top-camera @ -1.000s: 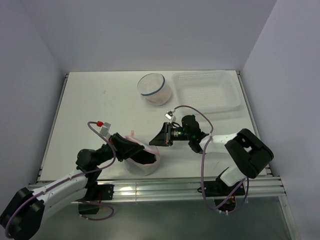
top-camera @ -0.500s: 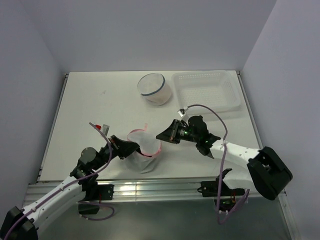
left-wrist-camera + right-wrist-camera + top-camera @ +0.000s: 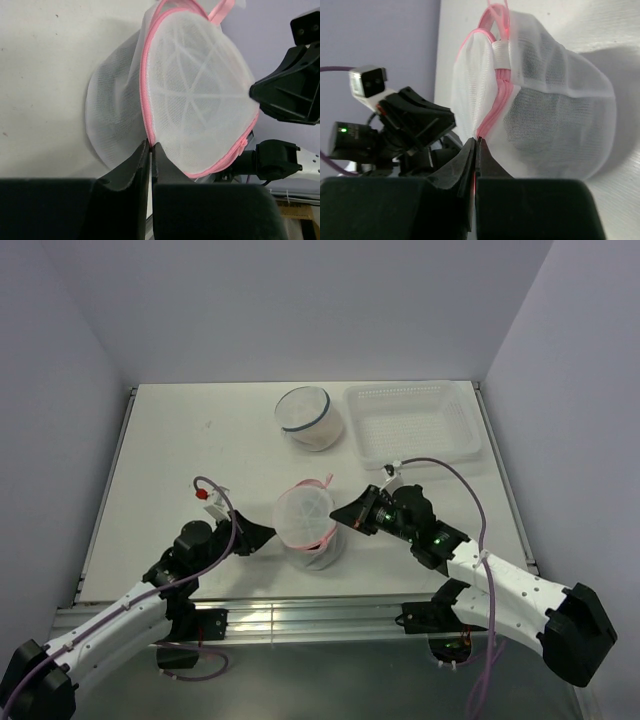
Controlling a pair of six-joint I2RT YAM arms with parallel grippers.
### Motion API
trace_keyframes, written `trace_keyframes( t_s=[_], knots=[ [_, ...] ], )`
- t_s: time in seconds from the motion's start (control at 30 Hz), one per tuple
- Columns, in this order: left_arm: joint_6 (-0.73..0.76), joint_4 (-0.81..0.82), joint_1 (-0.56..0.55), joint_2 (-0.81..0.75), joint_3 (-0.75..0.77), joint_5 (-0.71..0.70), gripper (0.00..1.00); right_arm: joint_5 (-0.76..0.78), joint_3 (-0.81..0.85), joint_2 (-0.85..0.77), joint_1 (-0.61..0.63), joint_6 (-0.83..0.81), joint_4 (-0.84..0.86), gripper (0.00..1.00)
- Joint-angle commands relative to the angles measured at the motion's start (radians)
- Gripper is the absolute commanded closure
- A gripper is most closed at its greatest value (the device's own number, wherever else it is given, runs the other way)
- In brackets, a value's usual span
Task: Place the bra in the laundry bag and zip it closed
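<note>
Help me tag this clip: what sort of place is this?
Probably a robot lab cell: bare white table boxed in by plain walls, two arms bolted to a rail, a mesh bag between them.

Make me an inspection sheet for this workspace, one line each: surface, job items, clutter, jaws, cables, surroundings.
Surface: white table, no spills seen.
Job's things: laundry bag stands mid-table, with a pink zip rim. The bra is not plainly visible; a dim shape shows through the mesh.
Clutter: round mesh pouch with a blue band and clear plastic tray, both at the back.
Grippers: left gripper jaws pinch the bag's pink rim. Right gripper jaws are shut on the pink zip at the opposite side.
Cables: purple cable loops over the left arm, second purple cable over the right. Neither touches the bag.
Surroundings: plain walls on three sides, metal rail along the near edge.
</note>
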Motion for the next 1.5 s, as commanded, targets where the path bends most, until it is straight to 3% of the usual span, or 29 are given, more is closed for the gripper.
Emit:
trace_keyframes(
  t_s=[0.0,0.1,0.23,0.43,0.87,1.07,1.2,1.3,1.4,1.47],
  knots=[
    [0.031,0.017,0.001,0.013,0.05,-0.029,0.9,0.063,0.005,-0.028,0.041,-0.043,-0.11,1.0],
    [0.037,0.038,0.001,0.032,0.058,-0.003,0.91,0.103,0.005,-0.035,0.066,-0.054,-0.138,0.96],
    [0.051,0.076,0.002,0.062,0.064,0.051,1.0,0.147,0.018,-0.045,0.093,-0.064,-0.184,0.73],
    [0.061,0.106,0.001,0.087,0.065,0.089,1.0,0.209,0.049,-0.046,0.121,-0.074,-0.261,0.48],
    [0.069,0.125,0.001,0.116,0.064,0.12,1.0,0.198,0.037,-0.015,0.13,-0.045,-0.218,0.41],
    [0.08,0.149,-0.001,0.125,0.065,0.16,1.0,0.158,0.02,0.047,0.13,0.009,-0.117,0.46],
    [0.144,0.129,0.001,0.151,0.104,0.202,1.0,0.147,0.022,0.078,0.124,0.011,-0.088,0.74],
    [0.193,0.11,-0.001,0.199,0.151,0.247,1.0,0.134,0.035,0.095,0.122,0.006,-0.082,0.88],
    [0.204,0.083,-0.001,0.227,0.191,0.235,0.98,0.124,0.031,0.095,0.124,0.024,-0.065,1.0],
    [0.202,0.061,0.001,0.217,0.206,0.206,0.87,0.14,0.012,0.087,0.124,0.073,-0.055,1.0]
  ],
)
